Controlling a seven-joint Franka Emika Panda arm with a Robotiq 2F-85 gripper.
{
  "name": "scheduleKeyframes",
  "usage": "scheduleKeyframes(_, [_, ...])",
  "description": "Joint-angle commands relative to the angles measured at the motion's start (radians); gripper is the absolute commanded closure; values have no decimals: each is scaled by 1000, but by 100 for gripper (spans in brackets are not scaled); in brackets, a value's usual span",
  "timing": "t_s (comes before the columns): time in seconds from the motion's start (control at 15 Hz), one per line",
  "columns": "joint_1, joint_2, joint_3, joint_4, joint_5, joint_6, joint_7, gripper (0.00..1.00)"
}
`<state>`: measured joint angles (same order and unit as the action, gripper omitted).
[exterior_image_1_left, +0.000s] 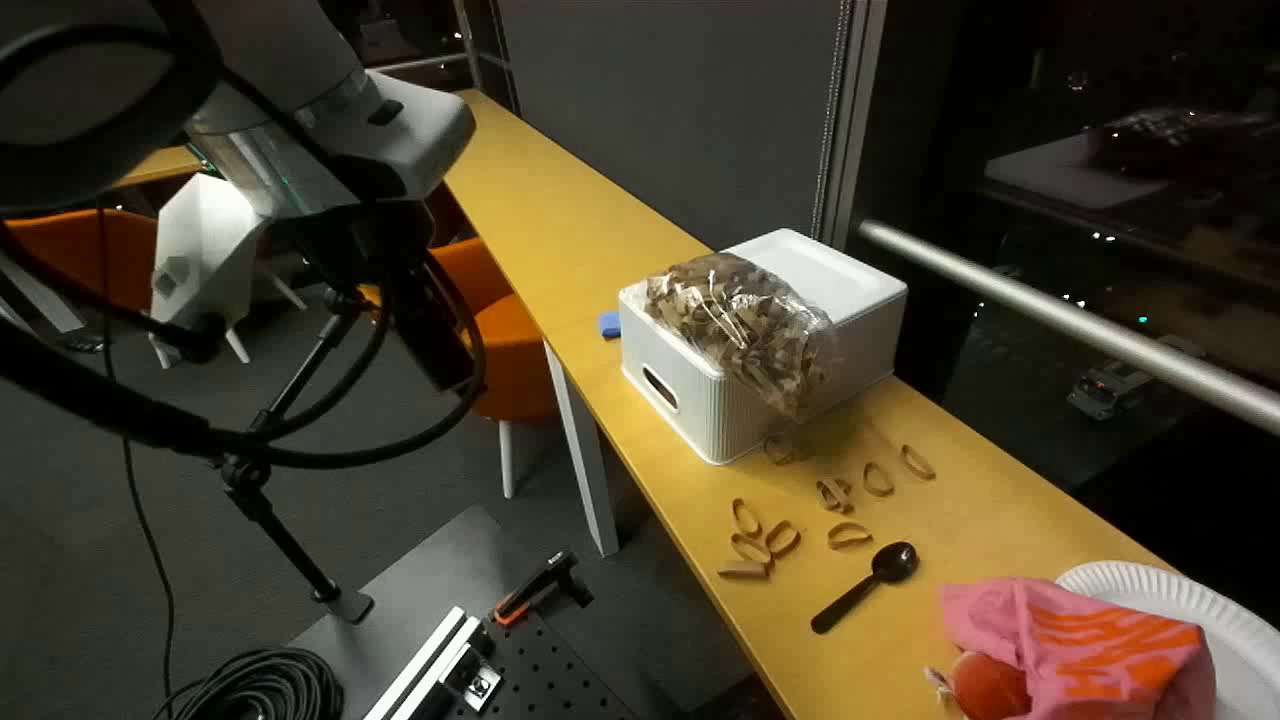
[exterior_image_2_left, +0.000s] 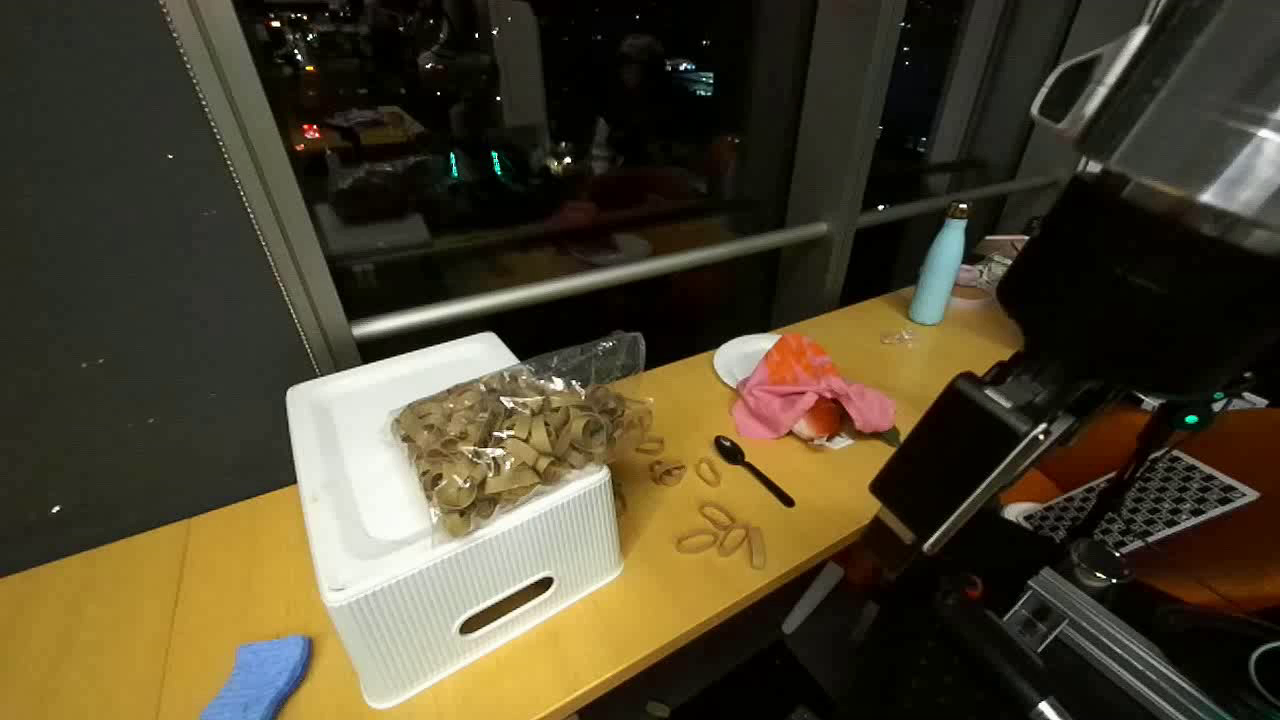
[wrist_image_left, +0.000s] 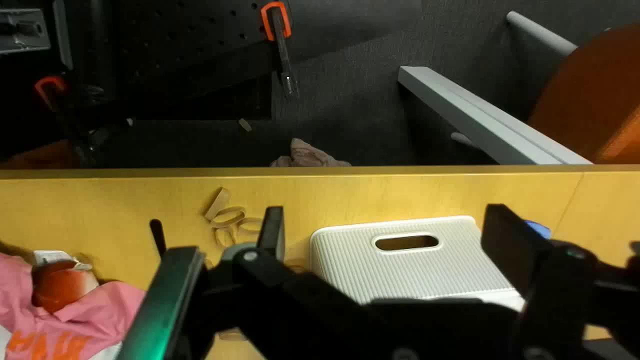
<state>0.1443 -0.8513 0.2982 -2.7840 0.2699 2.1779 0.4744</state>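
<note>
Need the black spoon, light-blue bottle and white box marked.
Black spoon (exterior_image_1_left: 862, 590): in an exterior view; handle, near the bowl.
Light-blue bottle (exterior_image_2_left: 939, 270): in an exterior view; middle of the body.
White box (wrist_image_left: 410, 270): in the wrist view; ribbed side wall.

The white, ribbed box (wrist_image_left: 415, 270) stands upright on the table (wrist_image_left: 360, 195), 1 oval slot (wrist_image_left: 406, 243) in its side. A clear bag (exterior_image_2_left: 605, 362) full of brown bands (exterior_image_2_left: 510, 440) lies on top, overhanging the edge.

The rounded white arm (exterior_image_1_left: 425, 130) has a silvery band (exterior_image_1_left: 265, 165), a looping black cable (exterior_image_1_left: 330, 460) and a blocky black gripper (wrist_image_left: 387, 240) with round screws (wrist_image_left: 250, 256).
</note>
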Motion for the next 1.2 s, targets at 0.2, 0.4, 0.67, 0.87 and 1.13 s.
scheduleKeyframes(0.2, [0,0,-1,2,-2,-4,0,0])
scheduleKeyframes(0.4, [0,0,-1,2,-2,-4,0,0])
scheduleKeyframes(0.67, [-52,31,-23,75,-62,-32,-27,0])
scheduleKeyframes(0.87, [-121,68,-51,160,-140,-62,-43,0])
scheduleKeyframes(1.13, [-222,192,-115,296,-220,-85,-65,0])
